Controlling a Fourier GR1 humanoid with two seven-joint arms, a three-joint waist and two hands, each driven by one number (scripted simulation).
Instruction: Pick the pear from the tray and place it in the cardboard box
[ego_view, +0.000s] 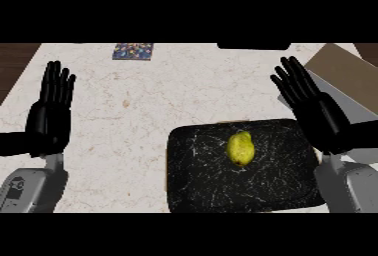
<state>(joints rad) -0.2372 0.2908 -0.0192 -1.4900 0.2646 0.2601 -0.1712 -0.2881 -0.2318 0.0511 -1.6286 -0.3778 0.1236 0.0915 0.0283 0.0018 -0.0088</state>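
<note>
A yellow-green pear (240, 148) lies near the middle of a black marbled tray (199, 185) at the lower right of the counter. The cardboard box (347, 75) stands at the right edge, its brown flap and grey outside partly hidden behind my right hand. My right hand (319, 112) is open with straight fingers pointing up, beside the tray's right edge and apart from the pear. My left hand (50, 112) is open too, fingers up, resting at the far left.
A small colourful patterned card (133, 51) lies at the back left of the pale marble counter (148, 100). A dark object (253, 46) shows at the back edge. Dark wood borders the counter's left side.
</note>
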